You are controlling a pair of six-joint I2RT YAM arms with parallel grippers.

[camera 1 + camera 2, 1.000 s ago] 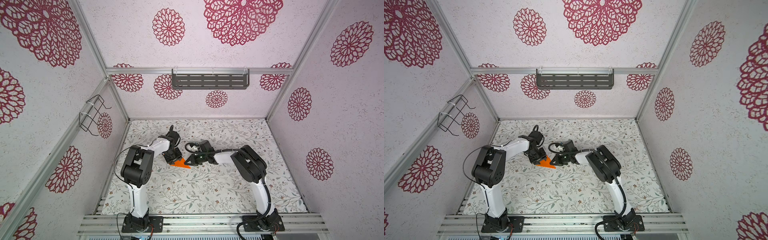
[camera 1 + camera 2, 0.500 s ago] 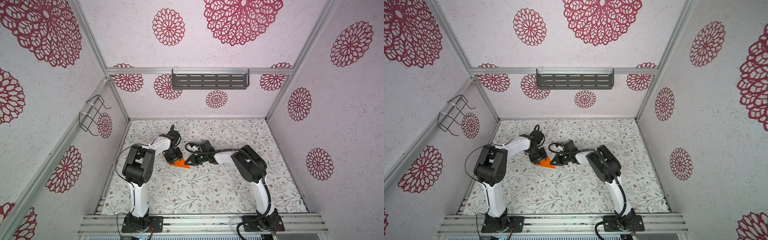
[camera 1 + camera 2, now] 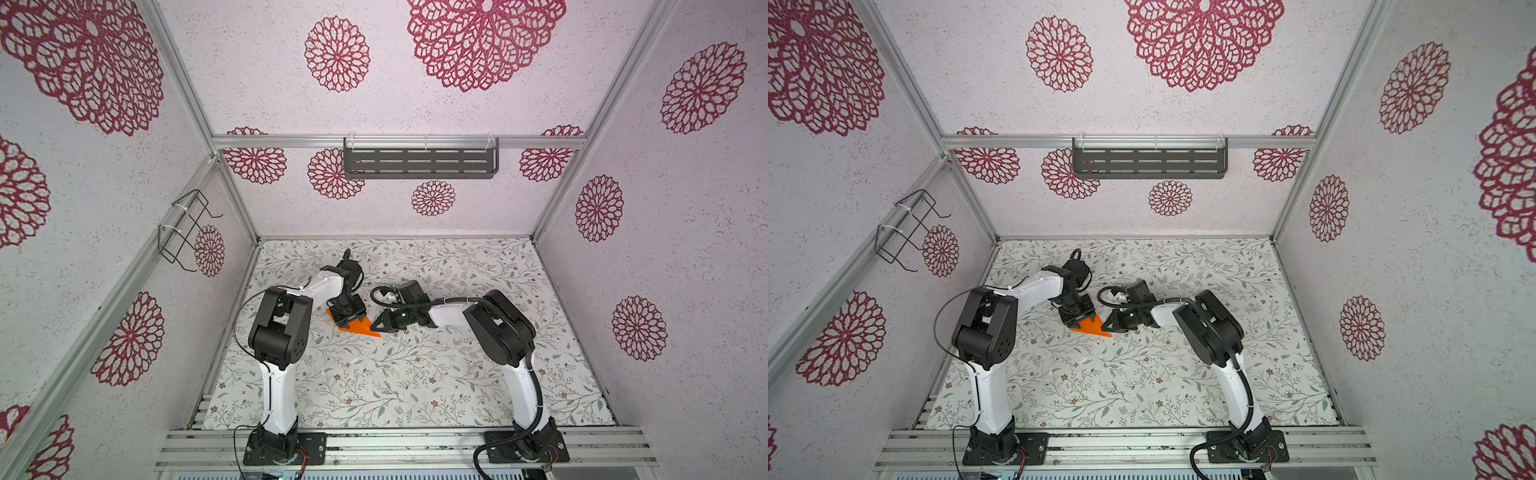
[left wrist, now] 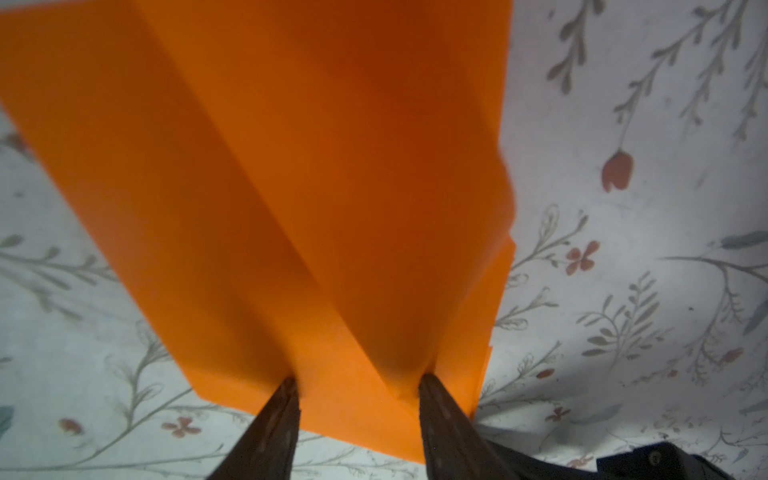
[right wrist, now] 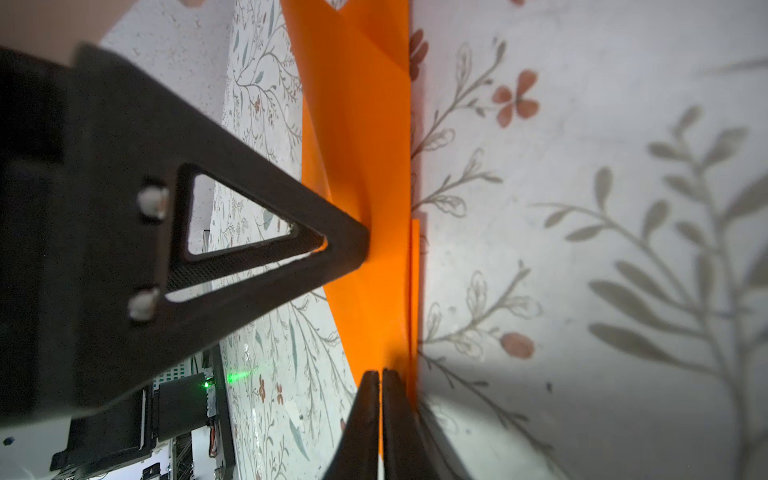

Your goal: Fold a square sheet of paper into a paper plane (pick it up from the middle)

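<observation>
The square sheet of paper is folded into a bright orange, pointed paper plane (image 3: 356, 327) (image 3: 1090, 326) that lies on the floral table, tip to the right. My left gripper (image 3: 350, 316) (image 4: 359, 386) stands over its wide end, open, with both fingertips (image 4: 282, 409) pressing on the paper either side of a raised fold. Coming in low from the right, my right gripper (image 3: 377, 327) (image 5: 380, 376) is shut on the paper plane (image 5: 365, 166) at its edge near the tip, and a sliver of orange shows between the jaws. A left finger (image 5: 266, 249) touches the paper there too.
A dark slotted shelf (image 3: 419, 164) hangs on the back wall and a wire basket (image 3: 187, 228) on the left wall. An aluminium rail (image 3: 395, 440) with both arm bases runs along the table's front edge. Walls close in the table on three sides.
The left gripper's jaws have spread a little wider on the paper. The right gripper and the paper have stayed where they were.
</observation>
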